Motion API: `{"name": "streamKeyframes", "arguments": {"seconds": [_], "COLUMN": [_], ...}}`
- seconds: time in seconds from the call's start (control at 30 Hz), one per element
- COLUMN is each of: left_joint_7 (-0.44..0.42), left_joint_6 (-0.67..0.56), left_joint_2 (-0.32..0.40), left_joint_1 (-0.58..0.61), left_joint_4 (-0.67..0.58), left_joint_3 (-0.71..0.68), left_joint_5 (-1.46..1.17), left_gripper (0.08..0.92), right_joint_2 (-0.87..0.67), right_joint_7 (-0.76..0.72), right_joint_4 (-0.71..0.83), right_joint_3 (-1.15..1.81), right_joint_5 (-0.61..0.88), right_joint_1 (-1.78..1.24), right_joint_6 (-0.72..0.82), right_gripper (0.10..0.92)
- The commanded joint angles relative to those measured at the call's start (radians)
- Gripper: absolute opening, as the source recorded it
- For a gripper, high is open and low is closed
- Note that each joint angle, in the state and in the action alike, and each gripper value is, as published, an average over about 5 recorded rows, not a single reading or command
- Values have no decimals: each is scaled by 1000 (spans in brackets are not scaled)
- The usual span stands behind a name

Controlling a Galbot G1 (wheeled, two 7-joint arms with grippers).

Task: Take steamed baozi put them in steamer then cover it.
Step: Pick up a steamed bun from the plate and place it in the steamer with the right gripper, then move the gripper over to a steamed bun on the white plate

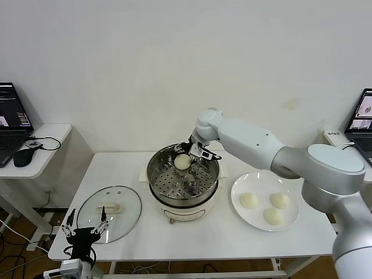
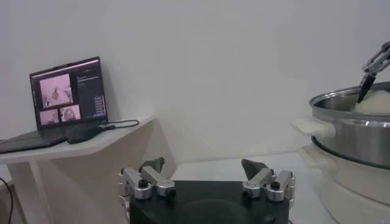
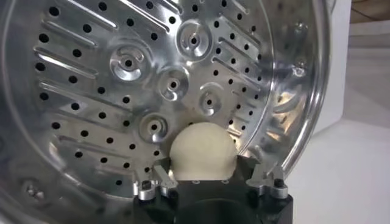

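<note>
My right gripper [image 1: 189, 154] is open around one steamed baozi [image 1: 182, 161] and releases it inside the steamer [image 1: 160, 180], near the far rim. In the right wrist view the baozi [image 3: 202, 151] sits between the fingers [image 3: 162, 175] on the perforated steel floor [image 3: 122, 91]. Three more baozi [image 1: 249, 200] [image 1: 280, 200] [image 1: 272, 216] lie on the white plate [image 1: 241, 185] to the right of the steamer. The glass cover [image 1: 109, 204] with its cream handle lies flat on the table to the left. My left gripper [image 1: 86, 229] is open and empty, parked at the table's front left edge beside the cover.
The left wrist view shows the left gripper [image 2: 204, 173], the steamer's wall [image 2: 356, 131] and a side table with a laptop [image 2: 67, 97]. Another laptop [image 1: 363, 116] stands at the far right. A mouse [image 1: 23, 156] lies on the left side table.
</note>
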State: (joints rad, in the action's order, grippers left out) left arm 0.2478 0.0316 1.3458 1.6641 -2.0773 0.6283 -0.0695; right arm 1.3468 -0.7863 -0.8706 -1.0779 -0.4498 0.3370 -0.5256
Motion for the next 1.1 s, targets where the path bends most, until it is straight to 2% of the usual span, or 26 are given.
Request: {"name": "streamKeyframes", "arguments": {"seconds": [0.03,0.27,0.47,0.57,0.7,0.83,1.1], "left_joint_7": [-1,-6,-8,-9,-11,-12,-22], "left_joint_6": [1,7,19,22,30,37,46], "left_joint_2": [-1,-9,-18,-24,-37,-48,-56], "left_joint_1": [1,3,-5,-11,-17,-24,-23], "left_joint_4": [-5,-23,-31,-32,-33,-30,-37], "left_joint_3": [0,2,2,1,1,4,2], "left_joint_5": [2,-1,-8,-12,-13,-15,-8], "left_gripper": [823,823,823,823,823,823,823], "right_joint_2": [-38,-260,-484,-592,-735,-826,-863], "right_joint_7": [-10,-174,-220,-240,-261,-274,-273], "right_joint_4": [-55,-352,-563,-637,-707,-716,-656], "right_joint_3": [-5,-59,-85,-93,-92,-76,64], "right_joint_5": [93,439,504,523,531,515,418], "right_joint_1": [38,191,281,297,284,221,-62], "right_joint_6": [36,363,655,744,799,801,763], "right_gripper": [821,823,823,823,823,823,823]}}
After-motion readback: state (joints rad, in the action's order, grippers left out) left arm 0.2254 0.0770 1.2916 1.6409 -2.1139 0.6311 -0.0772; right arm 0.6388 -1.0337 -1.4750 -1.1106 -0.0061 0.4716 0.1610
